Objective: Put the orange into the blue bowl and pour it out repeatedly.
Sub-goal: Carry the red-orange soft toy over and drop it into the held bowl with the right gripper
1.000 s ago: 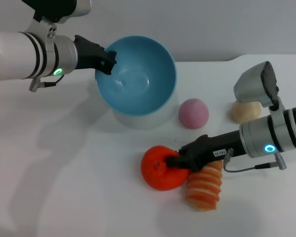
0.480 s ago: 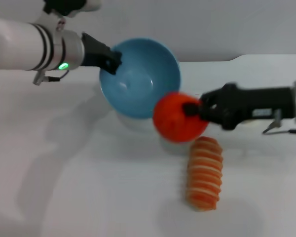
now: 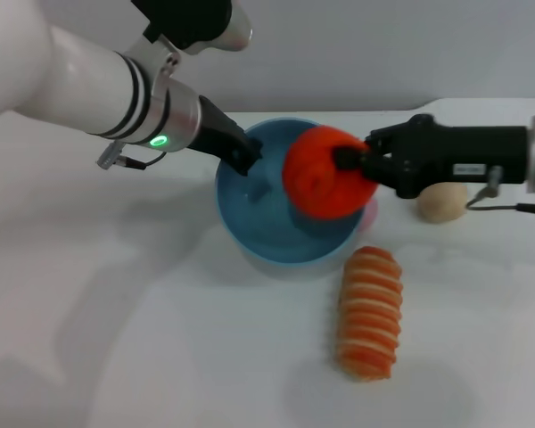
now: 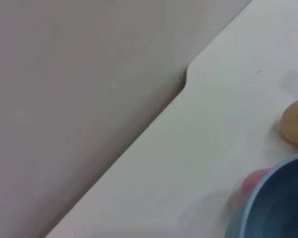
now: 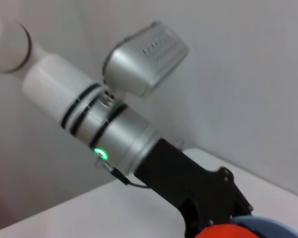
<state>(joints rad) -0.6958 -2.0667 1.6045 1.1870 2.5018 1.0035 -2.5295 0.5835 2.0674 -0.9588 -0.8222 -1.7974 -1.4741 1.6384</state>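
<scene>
The orange (image 3: 325,173) is a red-orange soft fruit held in the air over the right part of the blue bowl (image 3: 267,223). My right gripper (image 3: 346,160) is starting to open on the orange from the right. My left gripper (image 3: 246,157) is shut on the bowl's left rim. The bowl sits low over the white table. In the left wrist view a slice of the bowl's rim (image 4: 273,198) shows. In the right wrist view the top of the orange (image 5: 226,231) and the bowl's rim (image 5: 268,225) show below the left arm.
A long orange-and-cream striped roll (image 3: 369,312) lies in front of the bowl on the right. A beige ball (image 3: 441,203) lies below my right gripper. A pink ball (image 4: 251,182) is mostly hidden behind the bowl. The table's back edge runs behind the bowl.
My right gripper has lifted the orange from the table and carried it up over the bowl. My left gripper has brought the bowl right and down toward the table.
</scene>
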